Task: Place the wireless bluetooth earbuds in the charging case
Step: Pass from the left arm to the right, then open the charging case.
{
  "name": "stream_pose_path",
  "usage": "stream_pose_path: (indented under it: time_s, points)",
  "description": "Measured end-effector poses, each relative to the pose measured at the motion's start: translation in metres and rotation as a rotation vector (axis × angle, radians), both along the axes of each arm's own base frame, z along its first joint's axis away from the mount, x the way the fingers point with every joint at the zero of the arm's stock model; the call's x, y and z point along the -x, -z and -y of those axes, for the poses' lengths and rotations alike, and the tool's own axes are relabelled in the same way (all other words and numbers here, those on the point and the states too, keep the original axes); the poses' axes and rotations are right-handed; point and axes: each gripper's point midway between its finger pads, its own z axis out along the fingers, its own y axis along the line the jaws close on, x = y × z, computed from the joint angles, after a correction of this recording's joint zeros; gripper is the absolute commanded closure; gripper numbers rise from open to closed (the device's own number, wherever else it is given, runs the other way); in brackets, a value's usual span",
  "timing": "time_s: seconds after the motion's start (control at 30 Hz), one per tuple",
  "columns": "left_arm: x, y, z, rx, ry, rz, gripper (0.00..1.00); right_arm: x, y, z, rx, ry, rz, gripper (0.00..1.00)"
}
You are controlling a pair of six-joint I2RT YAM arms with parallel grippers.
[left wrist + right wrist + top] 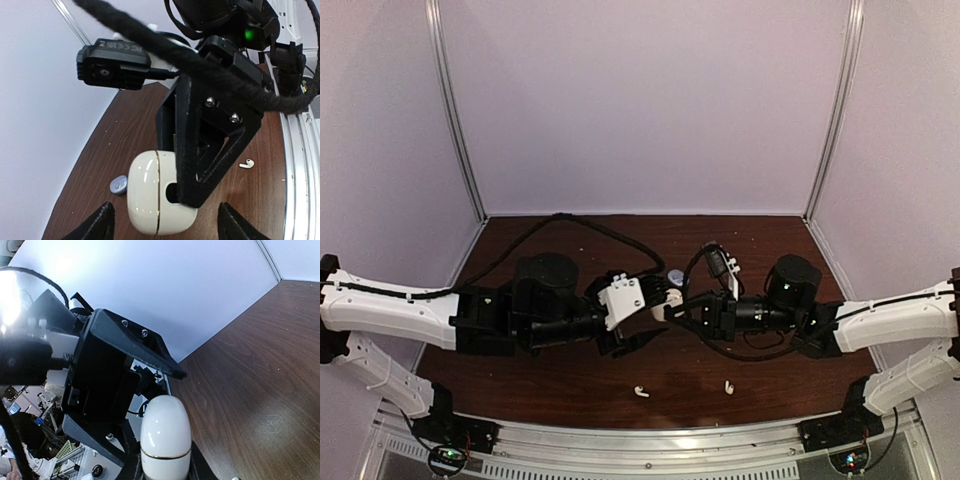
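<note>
A white charging case (155, 192) with a gold seam, lid shut, is held above the table between the fingers (200, 150) of my right gripper (165, 465); it also shows in the right wrist view (165, 432) and in the top view (670, 312). My left gripper (167, 222) is open, its jaws wide on either side of the case and not touching it. The two grippers meet at mid-table, left (656, 318) and right (680, 312). Two white earbuds (641, 392) (728, 386) lie on the table near the front; one shows in the left wrist view (246, 163). No dark purple earbuds show.
A small bluish-purple oval piece (118, 185) lies on the brown table (570, 385) just behind the grippers, also in the top view (675, 277). White walls enclose the table. A black cable (580, 225) loops over the back left. A metal rail (650, 440) runs along the front.
</note>
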Motion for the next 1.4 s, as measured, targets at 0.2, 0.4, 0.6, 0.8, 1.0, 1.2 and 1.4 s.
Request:
stream_pose_path:
  time_s: [0.2,0.4,0.6,0.8,1.0,1.2,1.4]
  points:
    - [0.013,-0.026,-0.007,0.126,0.056,-0.077,0.22,0.003,-0.010,0.011,0.011,0.021,0.145,0.91]
    - [0.003,-0.040,-0.003,0.214,0.115,-0.238,0.21,0.009,-0.018,0.021,0.034,0.028,0.313,0.93]
    - [-0.012,-0.044,0.005,0.253,0.143,-0.365,0.28,0.010,-0.016,0.025,0.070,0.037,0.395,0.94]
    - [-0.006,-0.033,0.014,0.229,0.184,-0.424,0.29,0.009,-0.010,0.025,0.098,0.039,0.413,0.95]
    - [-0.007,-0.016,0.019,0.197,0.178,-0.468,0.33,0.010,-0.009,0.025,0.102,0.042,0.420,0.97]
    - [-0.016,-0.013,0.017,0.210,0.153,-0.516,0.38,0.011,-0.012,0.025,0.099,0.049,0.449,0.99]
    - [-0.022,-0.017,0.010,0.243,0.151,-0.561,0.41,0.009,-0.010,0.026,0.112,0.060,0.470,1.00]
